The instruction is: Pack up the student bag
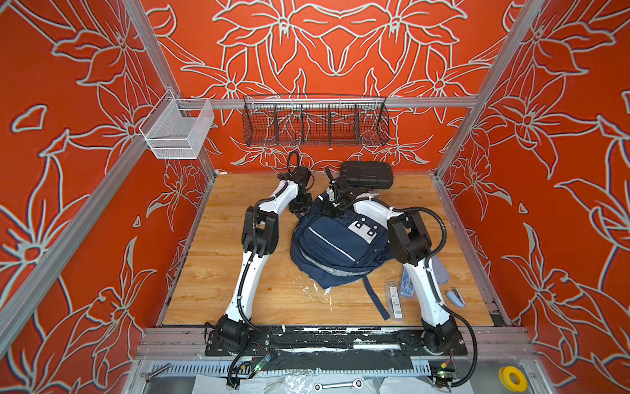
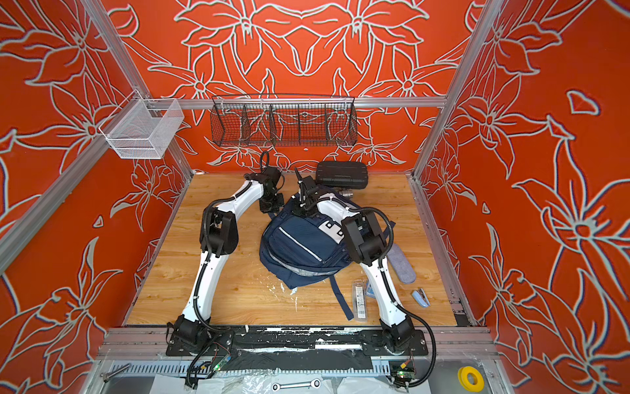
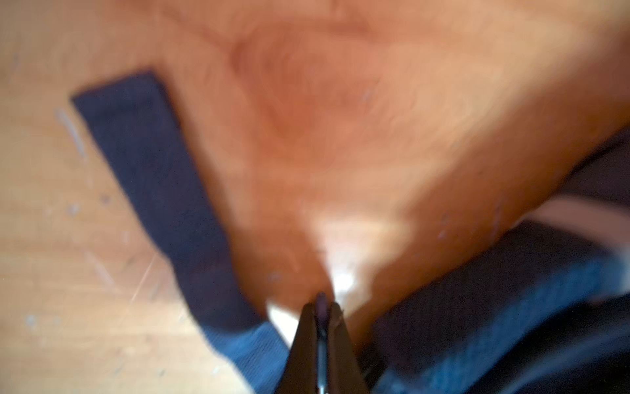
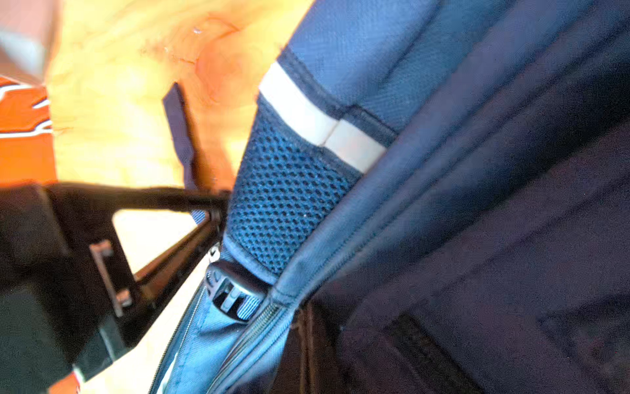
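The student bag (image 1: 337, 245) (image 2: 300, 245), navy with white stripes and a white patch, lies in the middle of the wooden table. My left gripper (image 1: 301, 210) (image 2: 271, 207) (image 3: 322, 304) is at the bag's far left side, by its mesh pocket (image 4: 283, 201). It is shut, with a thin dark bit of the bag pinched between its tips; blur hides what that bit is. My right gripper (image 1: 332, 208) (image 2: 303, 207) rests on the bag's far top end. Dark navy fabric is next to its jaws in the right wrist view, beside a zipper (image 4: 259, 327).
A black hard case (image 1: 366, 174) stands at the back behind the bag. A loose strap (image 1: 375, 300), a clear packet (image 1: 393, 302), a grey pouch (image 2: 402, 264) and a blue stapler (image 1: 456, 297) lie front right. A black wire basket (image 1: 315, 124) and a white one (image 1: 177, 133) hang above.
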### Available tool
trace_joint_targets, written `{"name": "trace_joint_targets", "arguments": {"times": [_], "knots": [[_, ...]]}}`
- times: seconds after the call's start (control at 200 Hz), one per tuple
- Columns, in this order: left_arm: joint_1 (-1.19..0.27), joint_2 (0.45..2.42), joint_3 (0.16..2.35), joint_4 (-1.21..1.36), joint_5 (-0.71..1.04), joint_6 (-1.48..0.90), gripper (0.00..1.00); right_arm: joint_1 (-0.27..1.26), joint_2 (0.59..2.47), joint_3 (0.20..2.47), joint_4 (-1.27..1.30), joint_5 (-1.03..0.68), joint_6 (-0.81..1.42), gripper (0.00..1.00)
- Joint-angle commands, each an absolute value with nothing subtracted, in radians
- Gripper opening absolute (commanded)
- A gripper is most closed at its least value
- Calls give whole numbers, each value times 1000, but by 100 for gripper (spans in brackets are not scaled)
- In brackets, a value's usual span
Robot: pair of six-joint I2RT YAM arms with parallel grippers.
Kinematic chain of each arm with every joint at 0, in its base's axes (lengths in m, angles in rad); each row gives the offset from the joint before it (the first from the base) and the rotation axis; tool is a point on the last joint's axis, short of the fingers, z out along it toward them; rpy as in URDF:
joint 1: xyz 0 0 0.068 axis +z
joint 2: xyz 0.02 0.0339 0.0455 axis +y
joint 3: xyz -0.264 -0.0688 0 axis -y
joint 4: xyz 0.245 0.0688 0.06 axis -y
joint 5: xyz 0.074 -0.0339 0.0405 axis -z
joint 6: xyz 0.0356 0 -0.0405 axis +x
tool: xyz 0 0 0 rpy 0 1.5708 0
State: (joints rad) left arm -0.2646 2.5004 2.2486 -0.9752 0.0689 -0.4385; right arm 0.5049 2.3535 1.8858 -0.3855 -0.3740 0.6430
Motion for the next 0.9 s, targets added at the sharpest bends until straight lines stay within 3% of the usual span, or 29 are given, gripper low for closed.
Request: {"name": "trace_joint_targets", "arguments": {"times": [0.0, 0.165, 0.42, 0.58, 0.736, 0.896], "knots": [[-252, 2363, 2148, -964, 109, -381, 0, 502, 2303, 1797, -222, -424, 527, 12], [-251, 2261, 2103, -917, 194, -334, 0, 488, 2216, 1796, -115, -611, 35, 38], [-252, 2145, 2056, -895, 234, -288, 0, 421, 2160, 1821, -225, -819, -701, 58], [-252, 2109, 2076, -906, 254, -262, 0, 364, 2175, 1910, -315, -926, -897, 63], [-254, 2089, 2102, -910, 328, -233, 0, 368, 2280, 2145, -622, -861, -1146, 66], [-262, 2070, 2109, -927, 341, -206, 0, 373, 2342, 2234, -633, -822, -1212, 73]]}}
